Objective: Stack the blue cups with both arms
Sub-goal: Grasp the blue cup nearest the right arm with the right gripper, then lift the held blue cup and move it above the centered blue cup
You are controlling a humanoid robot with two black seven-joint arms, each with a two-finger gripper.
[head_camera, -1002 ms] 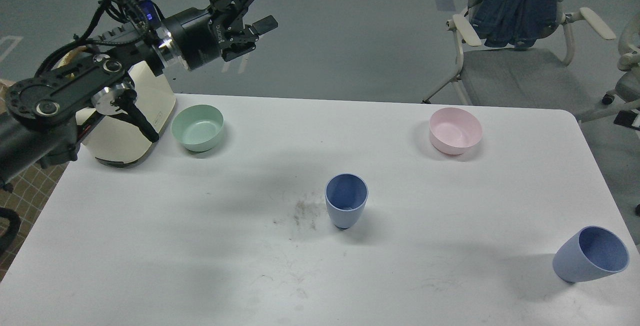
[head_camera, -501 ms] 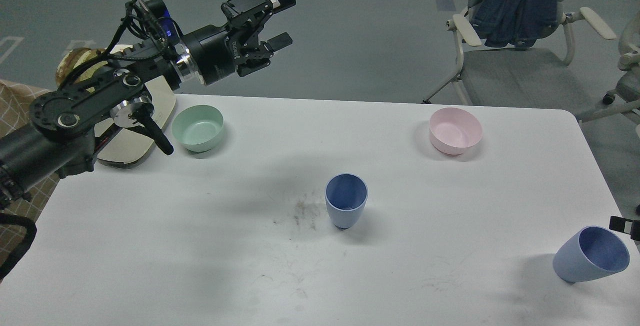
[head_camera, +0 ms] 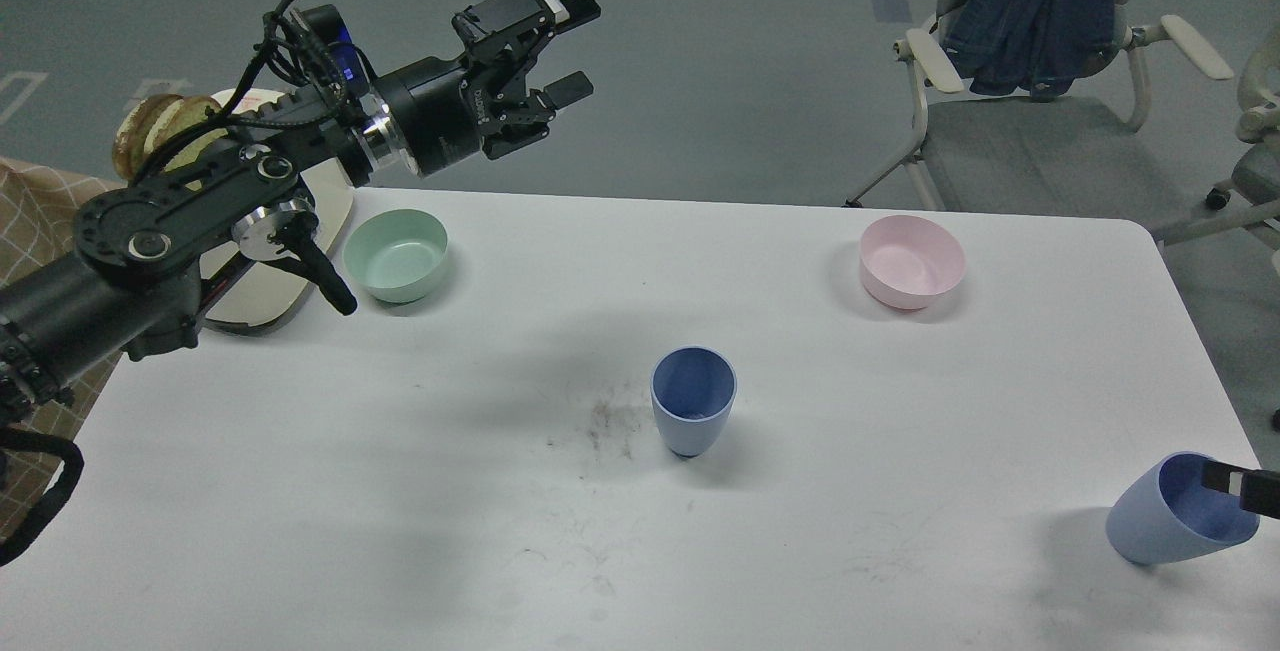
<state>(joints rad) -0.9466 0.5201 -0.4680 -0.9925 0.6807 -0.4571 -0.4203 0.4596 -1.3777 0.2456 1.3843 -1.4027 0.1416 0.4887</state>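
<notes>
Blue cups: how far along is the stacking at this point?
Nothing is stacked yet. One blue cup stands alone mid-table; the other blue cup sits apart at the right edge, where the right gripper is just entering over its rim. The left gripper is open, raised, empty. Both grasps and the nesting remain.

Green bowl (head_camera: pixel 396 255), pink bowl (head_camera: pixel 911 260), chair (head_camera: pixel 1030 121)

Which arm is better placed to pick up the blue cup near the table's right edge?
The right. The right gripper already reaches that blue cup at its rim. The left gripper is open, high beyond the table's far edge.
</notes>
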